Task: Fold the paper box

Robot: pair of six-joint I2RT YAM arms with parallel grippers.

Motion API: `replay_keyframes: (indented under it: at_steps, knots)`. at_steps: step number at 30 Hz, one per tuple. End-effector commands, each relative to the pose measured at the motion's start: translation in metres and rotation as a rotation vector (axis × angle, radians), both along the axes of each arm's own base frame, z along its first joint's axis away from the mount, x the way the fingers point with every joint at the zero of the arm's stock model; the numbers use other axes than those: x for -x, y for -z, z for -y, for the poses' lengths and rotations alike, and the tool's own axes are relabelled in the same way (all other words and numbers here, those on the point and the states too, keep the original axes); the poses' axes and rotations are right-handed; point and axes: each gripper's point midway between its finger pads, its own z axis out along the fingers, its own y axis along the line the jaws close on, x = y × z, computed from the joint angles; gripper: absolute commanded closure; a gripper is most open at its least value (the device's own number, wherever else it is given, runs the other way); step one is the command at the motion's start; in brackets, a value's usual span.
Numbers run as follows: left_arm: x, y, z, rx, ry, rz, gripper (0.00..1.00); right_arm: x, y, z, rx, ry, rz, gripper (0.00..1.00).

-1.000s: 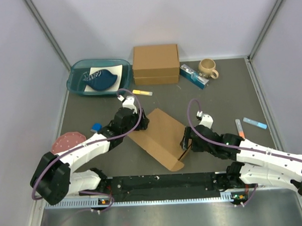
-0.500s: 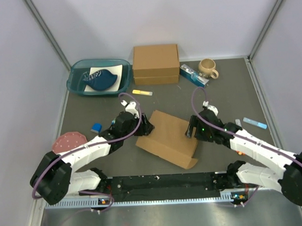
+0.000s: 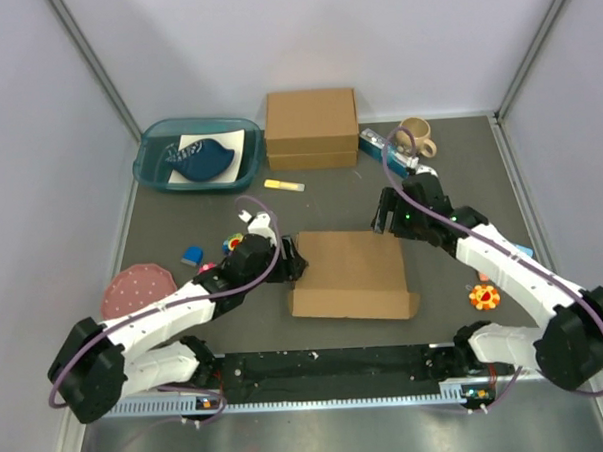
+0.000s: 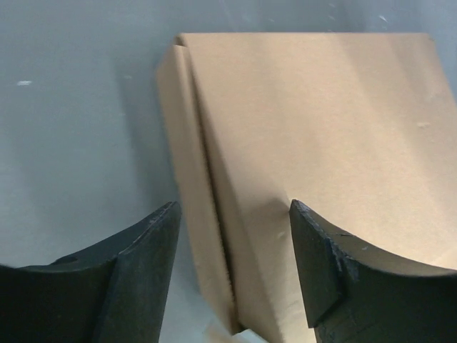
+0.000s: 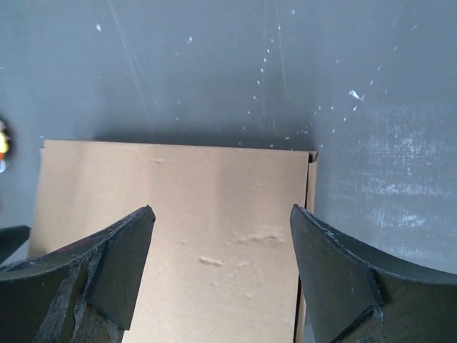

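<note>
The paper box [image 3: 352, 274] lies flat in the middle of the table as a brown cardboard rectangle, its long sides parallel to the near edge. My left gripper [image 3: 291, 258] is open at the box's left edge; in the left wrist view [image 4: 232, 264] its jaws straddle a folded side flap of the box [image 4: 321, 121] without closing on it. My right gripper [image 3: 388, 222] is open over the box's far right corner; in the right wrist view [image 5: 221, 271] the box [image 5: 178, 207] lies under and between the jaws.
A thicker ready-made cardboard box [image 3: 311, 127] stands at the back, with a teal tray [image 3: 149, 165] to its left and a mug [image 3: 415, 136] and blue packet [image 3: 386, 150] to its right. A yellow marker [image 3: 284, 186], pink disc [image 3: 136, 285] and small toys [image 3: 483, 297] lie around.
The box has turned from diagonal to square with the table edge and shifted right. My right gripper moved from its near right side to its far right corner. My left gripper followed its left edge.
</note>
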Motion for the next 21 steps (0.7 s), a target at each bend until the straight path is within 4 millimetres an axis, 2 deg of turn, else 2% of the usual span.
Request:
replay_keyframes:
  at_steps: [1,2,6,9,11,13,14,16,20,21]
  knots:
    - [-0.018,-0.023,-0.034,-0.105,-0.151,0.097,0.31,0.002,-0.042,0.003,-0.029,-0.026,0.113,0.22]
    - [-0.019,-0.027,-0.037,-0.109,-0.156,0.113,0.3,0.008,-0.033,0.006,-0.02,-0.026,0.094,0.21]
    - [-0.015,-0.028,-0.039,-0.112,-0.149,0.109,0.3,0.027,-0.017,0.013,-0.014,-0.032,0.067,0.21]
    - [-0.007,-0.02,-0.027,-0.08,-0.078,0.082,0.3,0.038,-0.001,0.015,-0.021,-0.04,0.03,0.22]
    - [0.0,-0.011,-0.014,-0.049,-0.022,0.045,0.32,0.047,0.013,0.015,-0.021,-0.051,-0.008,0.22]
    - [0.005,-0.005,-0.005,-0.03,0.022,0.021,0.34,0.049,0.019,0.012,-0.045,-0.048,-0.017,0.22]
    - [0.009,0.005,0.0,-0.038,0.05,-0.015,0.37,0.054,0.029,0.013,-0.043,-0.049,-0.036,0.22]
    - [0.016,0.013,0.006,-0.048,0.08,-0.041,0.4,0.057,0.033,0.012,-0.064,-0.047,-0.04,0.22]
    - [0.03,0.043,-0.002,-0.09,0.079,-0.111,0.49,0.067,0.049,0.014,-0.077,-0.032,-0.066,0.23]
    - [0.027,0.044,-0.002,-0.079,0.069,-0.098,0.51,0.068,0.051,0.015,-0.077,-0.031,-0.068,0.23]
